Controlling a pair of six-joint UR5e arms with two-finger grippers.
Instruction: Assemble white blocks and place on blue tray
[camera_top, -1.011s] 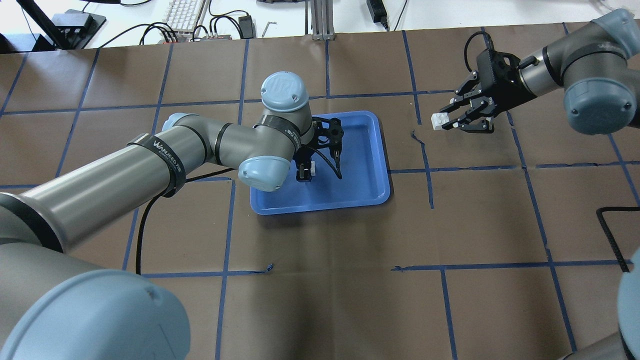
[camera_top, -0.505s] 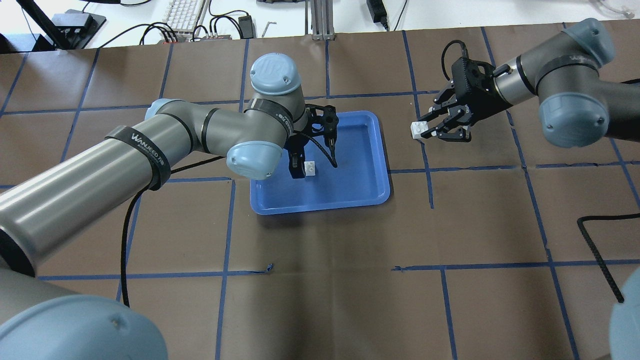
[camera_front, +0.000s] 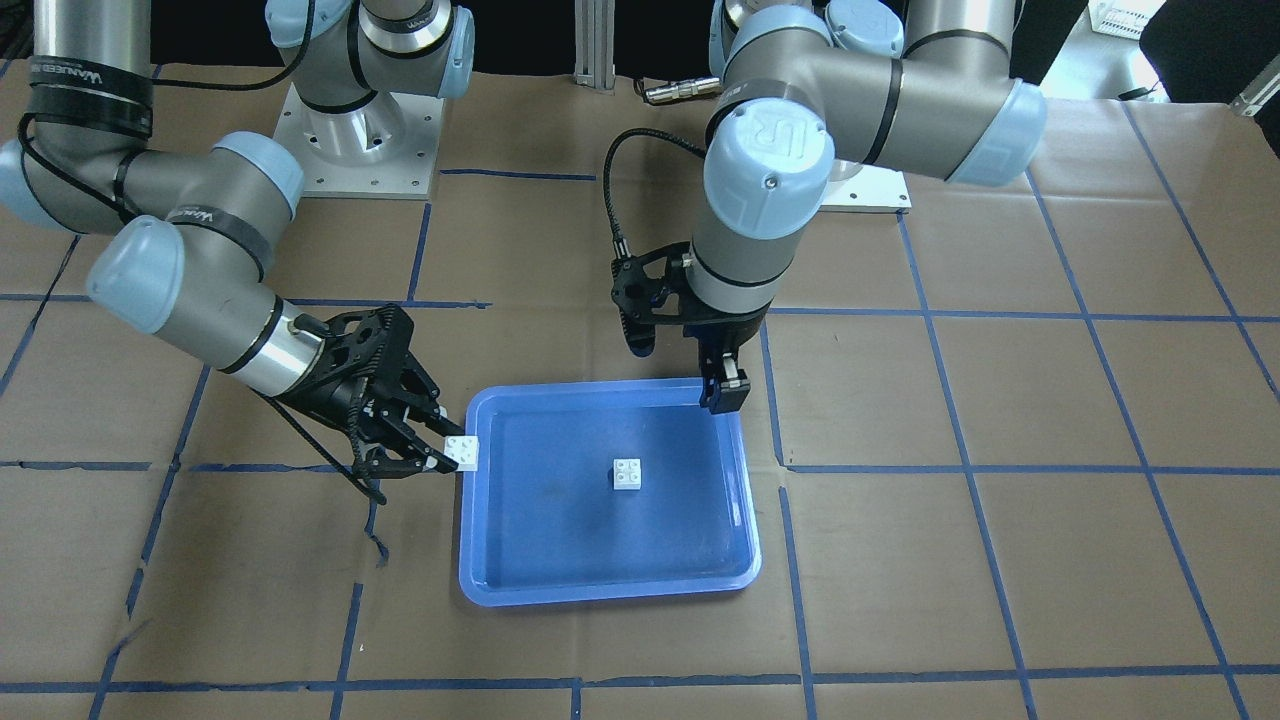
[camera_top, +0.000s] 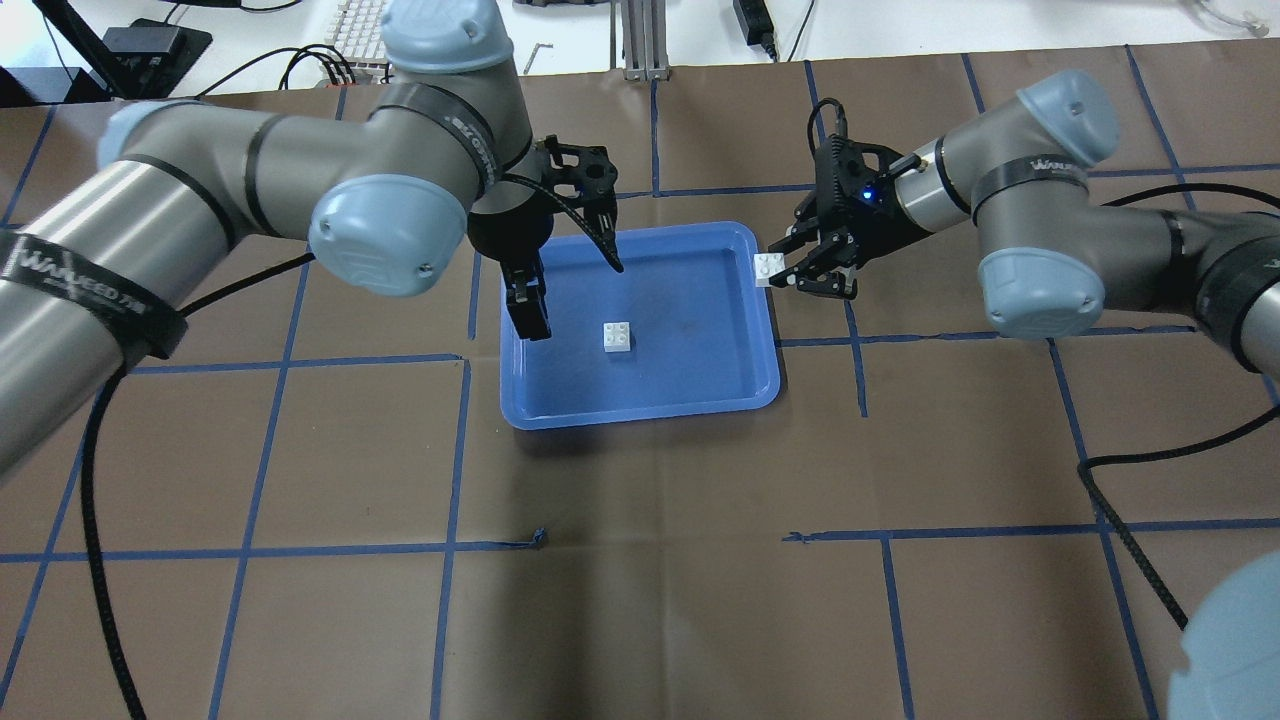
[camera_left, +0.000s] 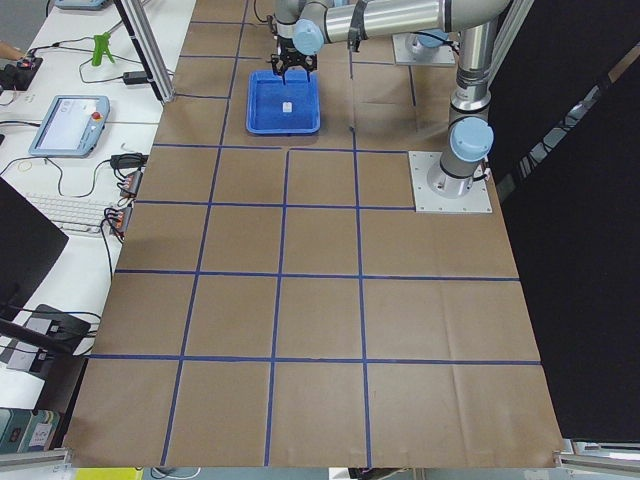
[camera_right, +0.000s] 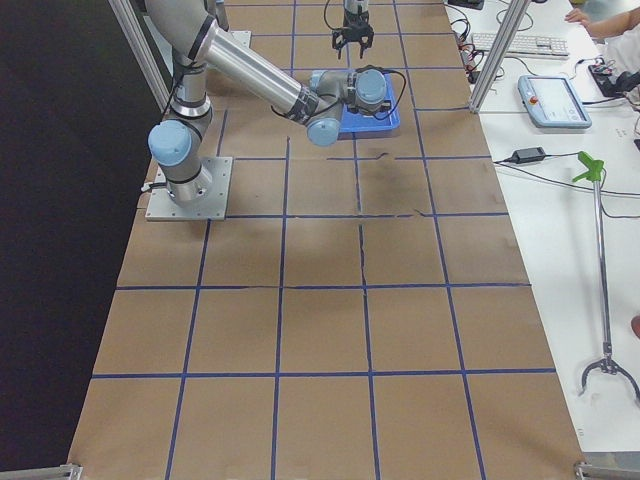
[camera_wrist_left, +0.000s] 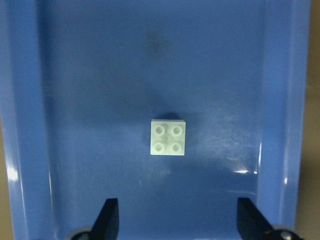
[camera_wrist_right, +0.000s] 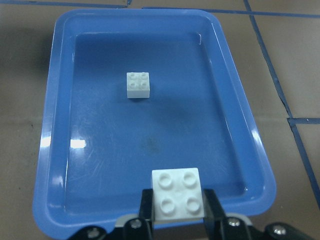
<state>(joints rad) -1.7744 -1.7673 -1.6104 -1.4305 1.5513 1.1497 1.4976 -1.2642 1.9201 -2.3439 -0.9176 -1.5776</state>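
Note:
One white block (camera_top: 617, 337) lies studs-up, alone in the middle of the blue tray (camera_top: 640, 415). It also shows in the front view (camera_front: 627, 474), the left wrist view (camera_wrist_left: 168, 137) and the right wrist view (camera_wrist_right: 138, 84). My left gripper (camera_top: 568, 285) is open and empty, raised over the tray's left part, with the block ahead of its fingertips (camera_wrist_left: 108, 220). My right gripper (camera_top: 778, 273) is shut on the second white block (camera_top: 768, 269), studs-up, held just above the tray's right rim (camera_wrist_right: 250, 150). The held block also shows in the front view (camera_front: 462, 451) and the right wrist view (camera_wrist_right: 178, 194).
The table is brown paper with a blue tape grid. A black cable (camera_top: 1130, 540) hangs in a loop from my right arm. Another cable (camera_top: 90, 520) trails under my left arm. A keyboard (camera_top: 365, 25) and wires lie beyond the far edge.
My left gripper has let go of its block on the tray, then risen and drawn back to the left. My right gripper has carried its block leftward to the tray's right rim.

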